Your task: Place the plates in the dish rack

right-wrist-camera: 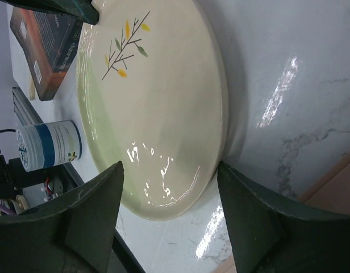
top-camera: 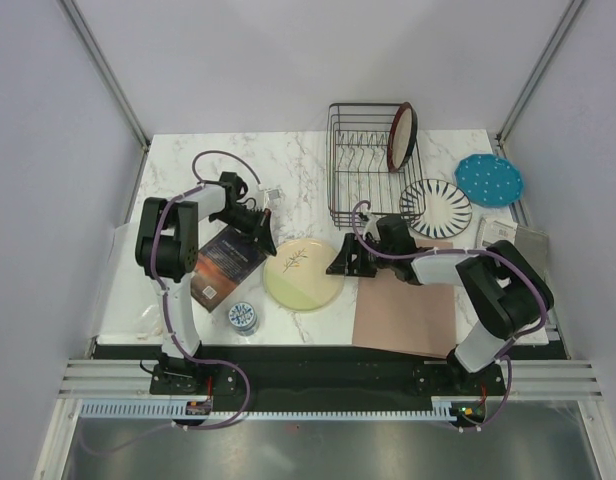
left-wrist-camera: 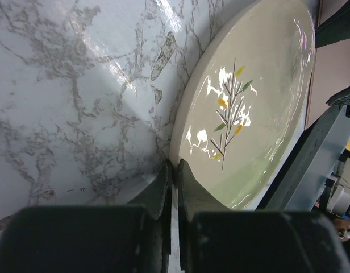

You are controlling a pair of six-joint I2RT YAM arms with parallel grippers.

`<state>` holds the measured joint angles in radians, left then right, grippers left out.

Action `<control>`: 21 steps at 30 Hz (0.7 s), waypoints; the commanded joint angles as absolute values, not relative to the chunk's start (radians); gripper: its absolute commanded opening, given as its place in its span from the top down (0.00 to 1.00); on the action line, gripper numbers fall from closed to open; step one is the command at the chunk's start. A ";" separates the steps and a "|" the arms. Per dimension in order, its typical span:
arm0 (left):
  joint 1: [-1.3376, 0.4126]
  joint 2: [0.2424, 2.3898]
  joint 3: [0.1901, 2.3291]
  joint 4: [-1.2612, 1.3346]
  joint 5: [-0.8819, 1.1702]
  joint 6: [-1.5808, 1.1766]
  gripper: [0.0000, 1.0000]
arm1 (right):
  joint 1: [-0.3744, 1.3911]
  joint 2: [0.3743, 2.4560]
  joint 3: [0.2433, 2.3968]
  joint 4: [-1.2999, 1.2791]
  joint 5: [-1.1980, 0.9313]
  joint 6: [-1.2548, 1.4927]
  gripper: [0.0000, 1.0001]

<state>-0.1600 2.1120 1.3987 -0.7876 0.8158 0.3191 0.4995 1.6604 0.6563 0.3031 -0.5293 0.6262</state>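
The cream plate with the sprig drawing is seen lying flat on the marble table, in front of the black wire dish rack and between the two arms. The left gripper is pressed to this plate's rim with its jaws closed on it. The right gripper is set at the opposite rim, jaws wide apart, with no grip taken. The cream plate with the dark red rim is stood on edge in the rack. The black-striped plate and the teal dotted plate are laid on the table right of the rack. A patterned cup and a book are placed beside the sprig plate.
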 commanded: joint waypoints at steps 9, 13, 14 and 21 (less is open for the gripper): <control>-0.179 2.132 1.351 -0.848 1.193 0.383 0.97 | 0.522 1.790 0.646 0.500 -0.649 0.721 0.32; -0.192 2.134 1.353 -0.848 1.236 0.425 0.98 | 0.522 1.758 0.647 0.515 -0.672 0.739 0.39; -0.196 2.137 1.358 -0.848 1.239 0.426 0.98 | 0.523 1.746 0.647 0.515 -0.673 0.741 0.41; -0.201 2.112 1.359 -0.848 1.201 0.425 0.90 | 0.514 1.675 0.702 0.294 -0.679 0.635 1.00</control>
